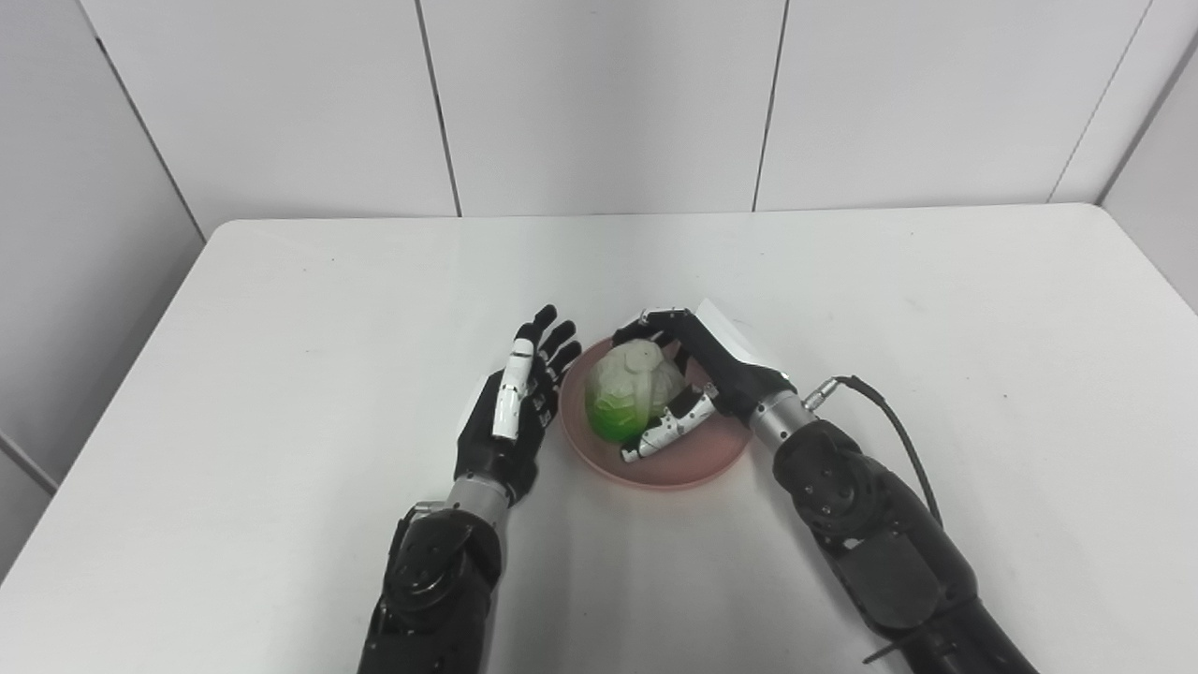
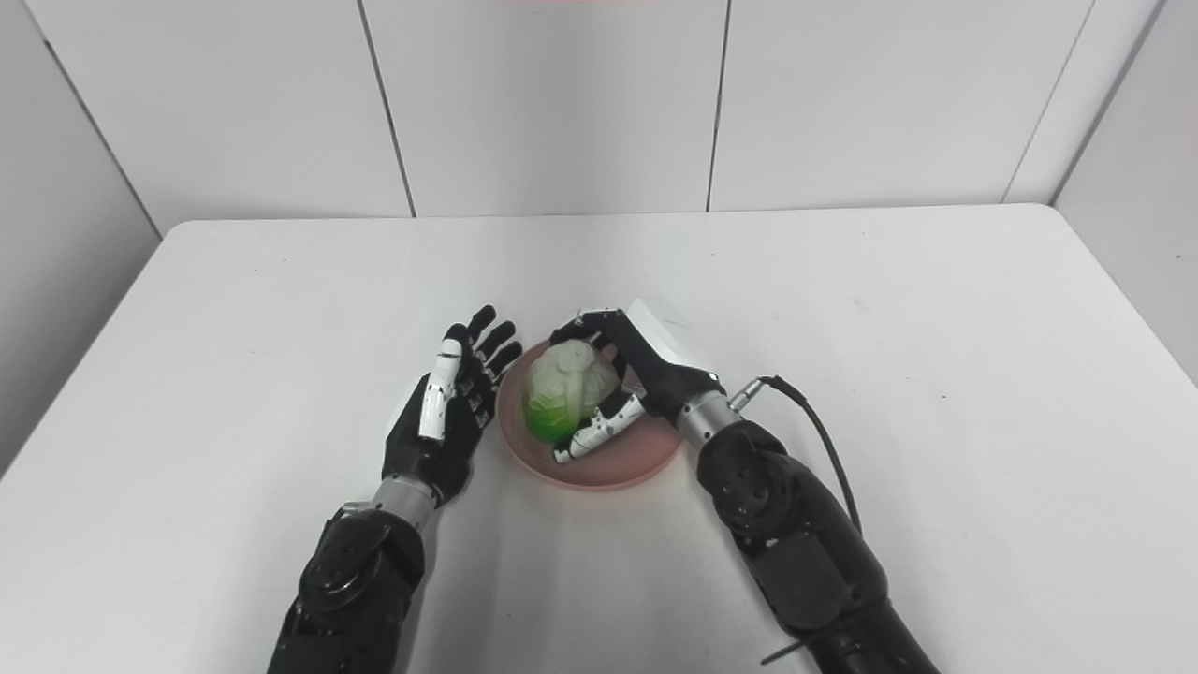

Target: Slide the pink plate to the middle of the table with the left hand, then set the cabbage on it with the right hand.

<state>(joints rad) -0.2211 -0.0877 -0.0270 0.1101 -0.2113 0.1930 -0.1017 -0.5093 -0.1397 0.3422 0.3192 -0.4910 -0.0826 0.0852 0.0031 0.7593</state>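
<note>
We log the pink plate [image 1: 688,454] near the middle of the white table [image 1: 281,374], slightly toward the robot's side. We judge the slide step done. The left hand [image 1: 513,412] stands just beside the plate's left rim, fingers straight and spread, holding nothing; whether its fingertips touch the rim we cannot tell.

The cabbage [image 1: 632,391] sits over the plate's left half, green end toward us, pale end away. The right hand [image 1: 697,374] is wrapped around it: fingers curl over the far pale top, thumb [image 1: 666,426] lies along the near lower side. Whether the cabbage already rests on the plate or is a shade above it we cannot tell from either eye view.

We place the work at the last step: the placing. Next move, in our judgement: settle the cabbage onto the plate if not yet down, spread the right fingers, then draw the hand up and back without rolling the cabbage toward the left rim.
</note>
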